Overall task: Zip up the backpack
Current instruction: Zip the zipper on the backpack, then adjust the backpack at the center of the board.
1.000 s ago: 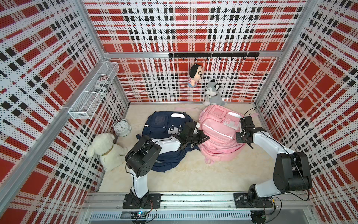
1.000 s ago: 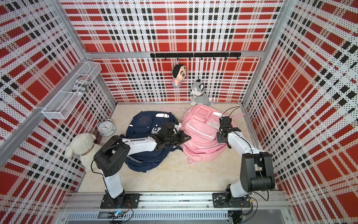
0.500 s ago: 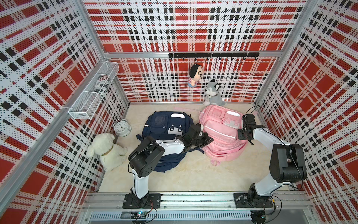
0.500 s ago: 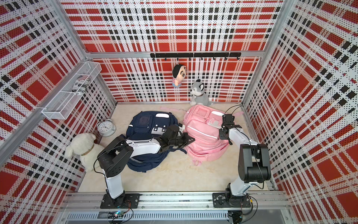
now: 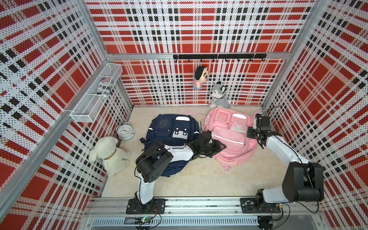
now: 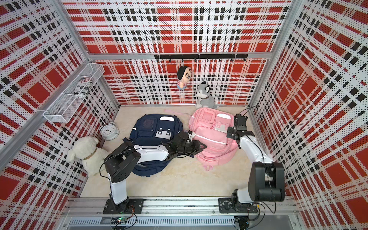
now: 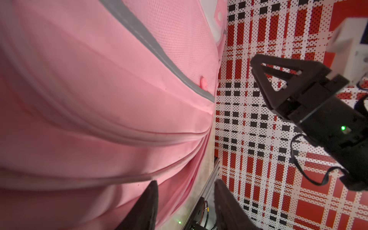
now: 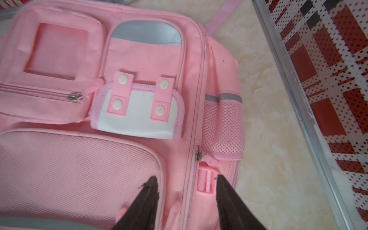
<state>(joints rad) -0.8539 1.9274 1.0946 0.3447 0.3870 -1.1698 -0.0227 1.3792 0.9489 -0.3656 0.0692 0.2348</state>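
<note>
**Item 1, left gripper** [image 5: 221, 147]: released, jaws apart, holding nothing. Its tips lie against the near flank of the pink backpack [image 5: 229, 139]. Folds and seam lines of pink fabric fill its wrist view [image 7: 99, 99].

**Item 2, right gripper** [image 5: 252, 135]: released, jaws parted over the backpack's right edge. A pink buckle [image 8: 206, 181] sits between the fingertips [image 8: 151, 191], unclamped. Just beyond the tips is a metal zip slider [image 8: 199, 155], beside the mesh side pocket [image 8: 223, 127].

**Item 3, pink backpack:** lies flat on the table [image 5: 199, 179], front up, between the two grippers. Beyond the right gripper are a white flap [image 8: 137, 119] with four snaps and a second zip pull [image 8: 75, 96].

**Item 4, navy backpack** [image 5: 169, 127]: left of the left gripper, partly under that arm.

**Item 5:** further left are an alarm clock [image 5: 125, 131] and a white plush [image 5: 109, 157].

**Item 6, far wall:**
- a husky plush [image 5: 218, 95], touching the pink backpack's top
- a doll [image 5: 200, 78] hanging from the hook rail [image 5: 219, 56]
</note>
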